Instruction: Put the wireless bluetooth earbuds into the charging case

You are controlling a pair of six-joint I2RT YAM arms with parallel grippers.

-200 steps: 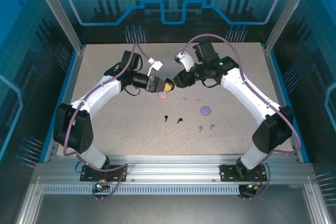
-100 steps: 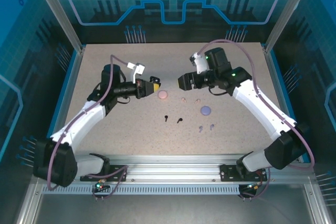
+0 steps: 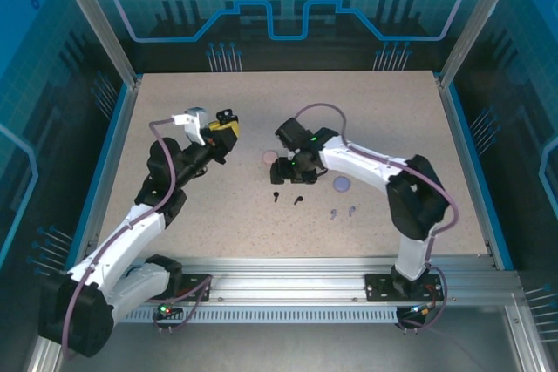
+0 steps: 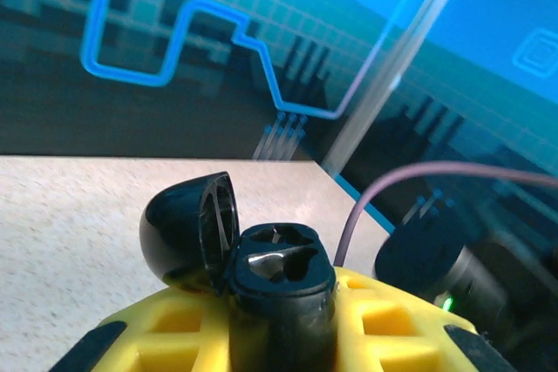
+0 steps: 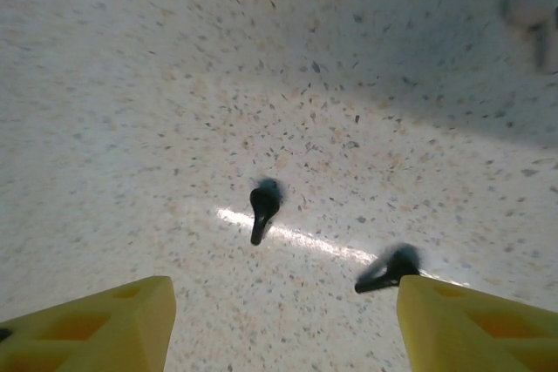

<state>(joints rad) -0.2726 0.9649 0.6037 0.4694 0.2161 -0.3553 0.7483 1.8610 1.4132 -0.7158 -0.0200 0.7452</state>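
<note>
My left gripper (image 3: 220, 131) is shut on a black charging case (image 4: 281, 278), held upright above the left-centre of the table; its lid (image 4: 187, 234) is flipped open and the two sockets look empty. The case shows as a dark shape (image 3: 226, 116) in the top view. My right gripper (image 3: 281, 173) points down at the table, open and holding nothing. Below it lie two black earbuds: one (image 5: 263, 206) between the yellow fingers (image 5: 96, 324), the other (image 5: 390, 269) touching or just beside the right finger's tip. Both also show in the top view, at left (image 3: 275, 197) and right (image 3: 297, 200).
A pink case (image 3: 270, 157) lies just left of the right gripper, and a lilac case (image 3: 341, 183) to its right. Two lilac earbuds (image 3: 333, 213) lie nearer the front. A pale pink earbud (image 5: 534, 8) is blurred at the upper right of the right wrist view.
The left arm drew back to the left with the black case. The right arm swung in and down over the two black earbuds, its jaws now apart.
</note>
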